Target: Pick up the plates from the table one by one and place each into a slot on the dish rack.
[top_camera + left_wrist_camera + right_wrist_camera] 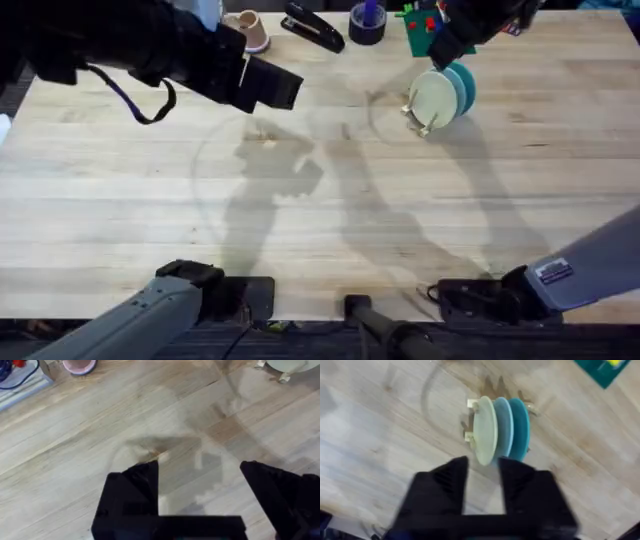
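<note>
plates [502, 430]: you've got all three standing in the dish rack [418, 118]
left gripper [200, 485]: hanging wide open, empty
right gripper [482, 477]: sitting slightly parted, empty

Overhead looks down—both wrists well above the table [150, 220], only the right over the dish rack [470, 435].

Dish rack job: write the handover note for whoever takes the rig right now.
Left gripper: open, holding nothing, over bare table.
Right gripper: open, holding nothing, above the dish rack.
Plates: the cream plate, light blue plate and teal plate stand upright side by side in the rack.
Done: three plates slotted.
Left: I see no plate lying on the table; check the far clutter, then likely just retract both arms.
</note>
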Action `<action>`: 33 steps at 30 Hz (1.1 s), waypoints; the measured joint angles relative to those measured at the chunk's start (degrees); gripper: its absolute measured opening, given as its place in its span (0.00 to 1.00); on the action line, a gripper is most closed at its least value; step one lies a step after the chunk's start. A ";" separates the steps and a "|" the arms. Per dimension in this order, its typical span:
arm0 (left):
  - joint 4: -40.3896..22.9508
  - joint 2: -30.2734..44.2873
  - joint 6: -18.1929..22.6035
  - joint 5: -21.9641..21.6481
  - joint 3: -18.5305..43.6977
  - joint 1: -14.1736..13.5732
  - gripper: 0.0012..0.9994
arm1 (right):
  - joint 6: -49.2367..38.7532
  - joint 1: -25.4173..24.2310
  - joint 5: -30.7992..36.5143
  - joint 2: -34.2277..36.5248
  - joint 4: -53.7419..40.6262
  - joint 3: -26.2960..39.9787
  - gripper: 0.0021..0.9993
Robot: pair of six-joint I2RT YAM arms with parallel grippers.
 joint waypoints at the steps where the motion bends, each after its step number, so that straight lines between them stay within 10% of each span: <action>1: 0.00 0.00 0.00 -0.05 0.00 0.00 1.00 | 0.20 0.00 0.06 -1.00 -0.42 0.15 0.47; 7: 0.00 0.00 0.00 -0.44 0.00 0.00 0.99 | 1.16 -0.02 0.07 -5.59 -2.03 0.17 0.99; 20: 0.00 0.00 0.00 -0.48 0.00 0.00 1.00 | 5.17 -0.02 0.06 -17.67 -5.32 -1.29 0.99; 33: 0.00 0.00 0.02 -0.48 0.00 0.00 0.99 | 11.34 -0.02 0.04 -32.54 -0.11 -24.53 1.00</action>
